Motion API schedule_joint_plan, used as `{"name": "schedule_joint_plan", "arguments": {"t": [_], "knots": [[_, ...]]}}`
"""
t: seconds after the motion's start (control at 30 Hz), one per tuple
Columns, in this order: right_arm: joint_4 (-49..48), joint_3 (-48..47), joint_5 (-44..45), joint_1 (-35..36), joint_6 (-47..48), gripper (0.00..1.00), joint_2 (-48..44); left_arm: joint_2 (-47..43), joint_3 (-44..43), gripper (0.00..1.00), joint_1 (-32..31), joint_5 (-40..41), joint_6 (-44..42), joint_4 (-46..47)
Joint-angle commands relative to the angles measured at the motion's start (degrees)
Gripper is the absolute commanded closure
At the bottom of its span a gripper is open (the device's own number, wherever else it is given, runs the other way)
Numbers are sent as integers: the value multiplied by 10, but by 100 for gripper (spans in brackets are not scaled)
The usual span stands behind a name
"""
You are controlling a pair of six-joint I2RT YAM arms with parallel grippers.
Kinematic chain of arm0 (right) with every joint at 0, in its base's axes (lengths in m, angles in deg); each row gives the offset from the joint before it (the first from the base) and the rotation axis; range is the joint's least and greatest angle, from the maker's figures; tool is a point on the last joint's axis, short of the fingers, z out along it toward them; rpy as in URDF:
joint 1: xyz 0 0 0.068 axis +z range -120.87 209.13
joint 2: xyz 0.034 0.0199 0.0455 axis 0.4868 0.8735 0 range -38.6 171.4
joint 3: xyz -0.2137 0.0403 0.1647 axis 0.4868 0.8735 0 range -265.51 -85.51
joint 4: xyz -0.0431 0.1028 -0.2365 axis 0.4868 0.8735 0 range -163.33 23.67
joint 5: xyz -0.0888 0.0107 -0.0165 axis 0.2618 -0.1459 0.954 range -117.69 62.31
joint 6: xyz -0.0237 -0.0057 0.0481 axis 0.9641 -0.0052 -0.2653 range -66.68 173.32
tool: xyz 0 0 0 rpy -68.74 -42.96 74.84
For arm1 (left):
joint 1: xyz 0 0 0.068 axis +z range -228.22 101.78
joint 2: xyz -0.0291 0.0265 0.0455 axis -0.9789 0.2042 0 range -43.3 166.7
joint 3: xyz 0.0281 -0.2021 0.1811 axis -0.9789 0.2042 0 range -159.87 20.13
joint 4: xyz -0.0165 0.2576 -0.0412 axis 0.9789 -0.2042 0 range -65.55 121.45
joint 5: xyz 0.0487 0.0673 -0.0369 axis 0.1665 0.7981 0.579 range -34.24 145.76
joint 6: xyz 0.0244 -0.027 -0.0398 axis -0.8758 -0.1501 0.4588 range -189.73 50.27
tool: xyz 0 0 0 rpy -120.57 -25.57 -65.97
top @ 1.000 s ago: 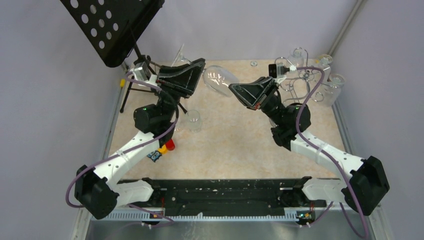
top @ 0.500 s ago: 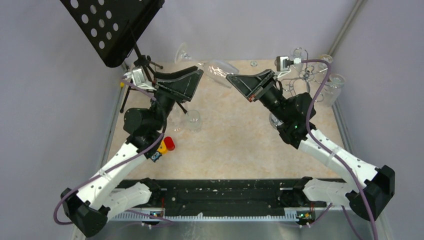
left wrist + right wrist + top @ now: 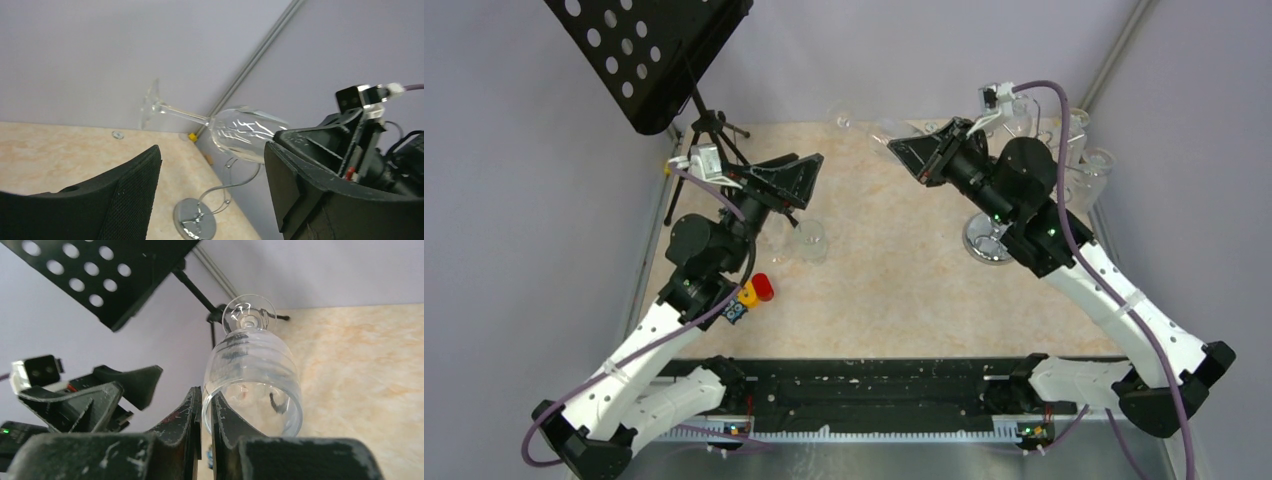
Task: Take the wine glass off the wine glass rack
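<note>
The clear wine glass lies sideways in the air near the back wall, foot to the left. My right gripper is shut on its rim; in the right wrist view one finger sits inside the bowl and one outside, with the gripper pinching the rim. The chrome wine glass rack stands behind the right arm, its mirrored base and a curled arm visible in the left wrist view. My left gripper is open and empty, left of the glass and apart from it.
A black perforated music stand on a tripod stands at the back left. An upturned wine glass and a red, yellow and blue toy sit mid-left. Other glasses hang on the rack at the right wall.
My right gripper has carried the wine glass back toward the rear wall, away from the rack. My left gripper has drawn back left and away from the glass.
</note>
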Motion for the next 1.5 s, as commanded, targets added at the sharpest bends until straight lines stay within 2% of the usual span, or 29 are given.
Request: {"name": "schedule_joint_plan", "arguments": {"t": [0.0,0.2,0.33,0.53,0.67,1.07,1.47], "knots": [[146,-69,16,0,101,100,18,-6,-15,21,-1,32,-73,-57],[264,-120,3,1,170,100,50,-10,-56,21,-1,65,-163,-153],[338,-162,5,11,218,100,87,-27,-55,21,-1,90,-200,-172],[386,-187,20,46,247,100,133,-47,-66,21,-1,108,-249,-214],[432,-228,60,68,249,100,185,-68,-60,21,-1,120,-264,-231],[453,-280,53,97,249,100,330,-100,-48,21,-1,122,-293,-265],[454,-311,23,108,252,100,397,-96,-47,21,-1,100,-300,-267]]}}
